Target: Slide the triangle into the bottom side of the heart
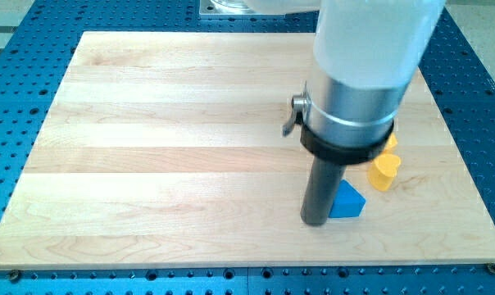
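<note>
A blue triangle (348, 201) lies on the wooden board (174, 147) at the view's lower right. A yellow heart (385, 171) sits just up and to the right of it, close but apart. My tip (316, 220) rests on the board against the triangle's left side. Another yellow block (390, 142) peeks out above the heart, mostly hidden behind the arm, shape not clear.
The arm's wide silver and white body (354, 82) hangs over the board's right part and hides what lies behind it. The board's edges meet a blue perforated table (18, 74) on all sides.
</note>
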You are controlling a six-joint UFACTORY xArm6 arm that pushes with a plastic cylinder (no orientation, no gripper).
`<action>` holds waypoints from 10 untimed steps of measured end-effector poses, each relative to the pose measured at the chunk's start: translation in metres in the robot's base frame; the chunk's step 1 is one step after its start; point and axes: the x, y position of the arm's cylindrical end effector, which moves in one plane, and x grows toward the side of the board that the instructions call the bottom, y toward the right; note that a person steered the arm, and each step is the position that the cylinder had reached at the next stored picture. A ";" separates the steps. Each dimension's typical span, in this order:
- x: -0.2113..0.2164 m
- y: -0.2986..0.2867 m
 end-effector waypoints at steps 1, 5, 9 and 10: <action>-0.011 0.013; -0.035 0.071; 0.012 0.100; 0.006 0.103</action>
